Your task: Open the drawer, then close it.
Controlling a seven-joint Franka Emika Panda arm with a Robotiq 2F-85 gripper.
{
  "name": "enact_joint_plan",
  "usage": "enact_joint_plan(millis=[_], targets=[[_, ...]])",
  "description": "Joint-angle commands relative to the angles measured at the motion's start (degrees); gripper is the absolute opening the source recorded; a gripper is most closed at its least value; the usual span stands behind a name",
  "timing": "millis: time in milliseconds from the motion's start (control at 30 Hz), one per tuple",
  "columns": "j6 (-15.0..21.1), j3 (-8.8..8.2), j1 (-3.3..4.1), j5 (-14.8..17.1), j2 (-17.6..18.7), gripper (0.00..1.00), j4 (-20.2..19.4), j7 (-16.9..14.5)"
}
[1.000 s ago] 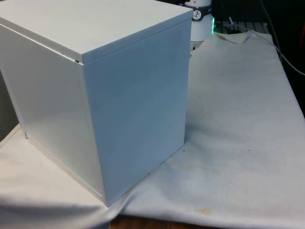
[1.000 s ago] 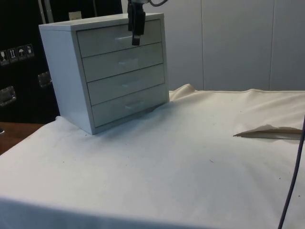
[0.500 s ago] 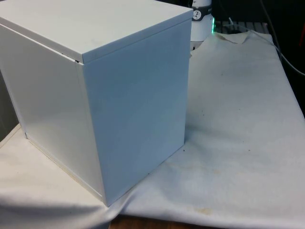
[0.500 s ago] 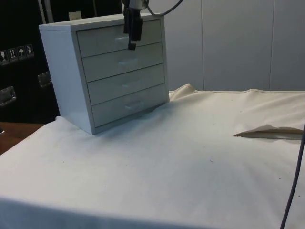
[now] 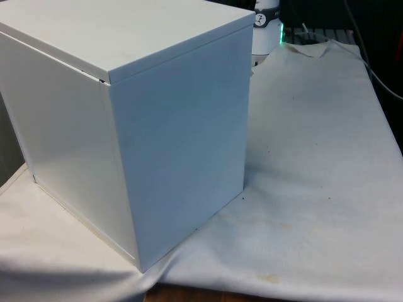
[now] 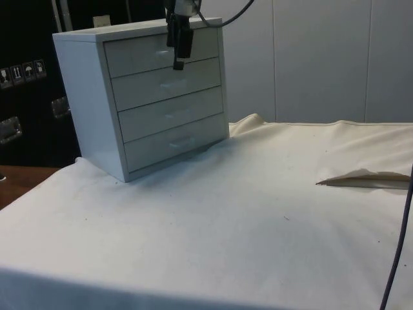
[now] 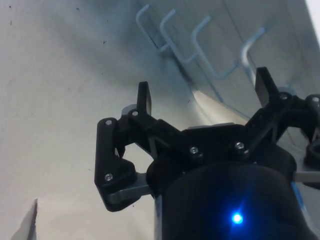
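Just in front of the top drawer (image 6: 160,51) of a white chest of drawers (image 6: 145,97) hangs the black gripper (image 6: 180,57), pointing down, its tips level with the seam between the top drawer and the second drawer (image 6: 169,82). Spread wide apart in the wrist view, with nothing between the two fingers (image 7: 144,96) — the gripper (image 7: 205,95) open and holding nothing. Beyond the fingertips, four pale bar handles (image 7: 200,47) in a row down the chest's front; none inside the gap, none touching a finger. Below the jaws, all four drawers shut flush, the third drawer (image 6: 173,113) and bottom drawer (image 6: 177,141) stacked beneath the second. Under the chest, a white cloth (image 6: 258,219) over the table — wrinkled, with a raised fold well off to the side of the gripper. From across the table, only the chest's plain back and side panels (image 5: 182,145) facing the camera.
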Motion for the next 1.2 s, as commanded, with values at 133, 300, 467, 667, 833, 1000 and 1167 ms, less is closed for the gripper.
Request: enact_joint_plan(millis=[133,300,467,667,833,1000,1167], targets=[[-0.11,0.06,-0.06,-0.34,0.29,1.00,0.17,0.23],[-0.57,0.57,0.11,-0.63,0.86,1.00,0.40,0.69],[-0.74,0.92,-0.11,-1.20,1.66,1.00,0.74,0.80],[-0.23,0.40,-0.34,-1.72,1.38,1.00,0.46,0.57],[0.52,-0.52,-0.57,-2.18,0.46,1.00,-0.29,0.06],[0.80,-1.20,-0.74,-3.04,-0.52,1.00,-0.92,-0.11],[1.03,-1.78,-0.86,-4.30,-2.41,1.00,-2.01,-0.11]])
